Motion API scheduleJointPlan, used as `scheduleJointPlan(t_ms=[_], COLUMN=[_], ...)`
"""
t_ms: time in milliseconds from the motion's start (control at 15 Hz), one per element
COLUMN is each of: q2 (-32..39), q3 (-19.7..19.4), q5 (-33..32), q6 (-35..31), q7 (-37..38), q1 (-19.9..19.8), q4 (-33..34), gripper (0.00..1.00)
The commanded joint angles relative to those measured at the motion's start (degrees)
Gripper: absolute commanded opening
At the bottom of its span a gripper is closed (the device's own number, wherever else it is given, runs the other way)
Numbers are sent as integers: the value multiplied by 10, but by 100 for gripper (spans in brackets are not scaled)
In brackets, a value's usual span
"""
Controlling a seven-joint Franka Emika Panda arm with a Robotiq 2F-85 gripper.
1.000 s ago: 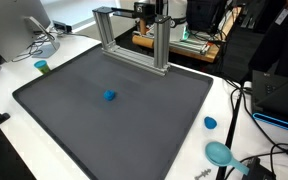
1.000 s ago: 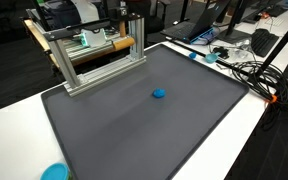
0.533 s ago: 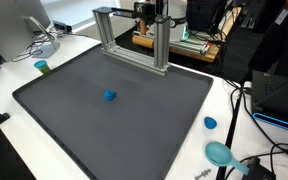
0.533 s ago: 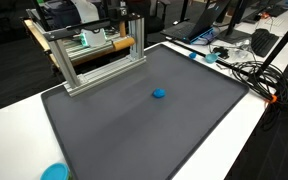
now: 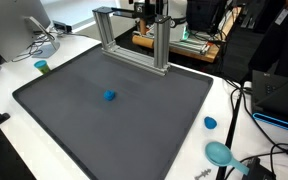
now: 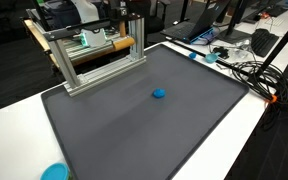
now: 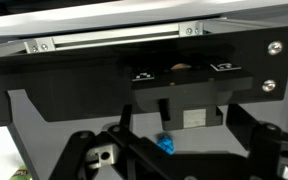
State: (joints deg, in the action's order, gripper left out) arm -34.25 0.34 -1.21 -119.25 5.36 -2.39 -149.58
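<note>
A small blue object [image 5: 110, 96] lies on the dark grey mat [image 5: 74, 120] and shows in both exterior views [image 6: 159, 94]. In the wrist view the blue object [image 7: 166, 145] lies on the surface between the dark linkages of my gripper [image 7: 170, 163], at the bottom edge. The jaws stand wide apart and hold nothing. The fingertips themselves show on either side of a black block. A dark part of the arm [image 5: 147, 10] shows high up behind the aluminium frame [image 5: 134, 40]; the arm's white lower part and green-lit base also show there in both exterior views.
The aluminium frame [image 6: 94, 60] stands along the mat's far edge, with a rail [image 7: 114, 40] across the top of the wrist view. On the white table: a teal bowl [image 5: 219, 153], a blue lid [image 5: 210, 123], a small cup [image 5: 42, 67], cables [image 6: 246, 70].
</note>
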Motion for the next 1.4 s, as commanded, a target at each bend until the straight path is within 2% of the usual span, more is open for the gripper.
scheduleJointPlan(t_ms=[0, 333, 467, 600, 667, 867, 1067, 1267, 1333], q2=[6, 8, 8, 9, 4, 6, 1, -3, -4], q3=[-10, -11, -8, -6, -4, -1, 0, -1, -1], q5=[8, 11, 7, 9, 9, 9, 9, 10, 11], q6=[-6, -12, -17, -9, -11, -17, -17, -17, -18], q7=[-14, -22, -26, -23, -23, -19, -16, -17, -17], q1=[2, 7, 9, 11, 13, 16, 16, 16, 16], q4=[-2, -9, -12, -11, -14, -18, -23, -29, -32], gripper=[93, 93, 98, 97, 93, 91, 85, 84, 81])
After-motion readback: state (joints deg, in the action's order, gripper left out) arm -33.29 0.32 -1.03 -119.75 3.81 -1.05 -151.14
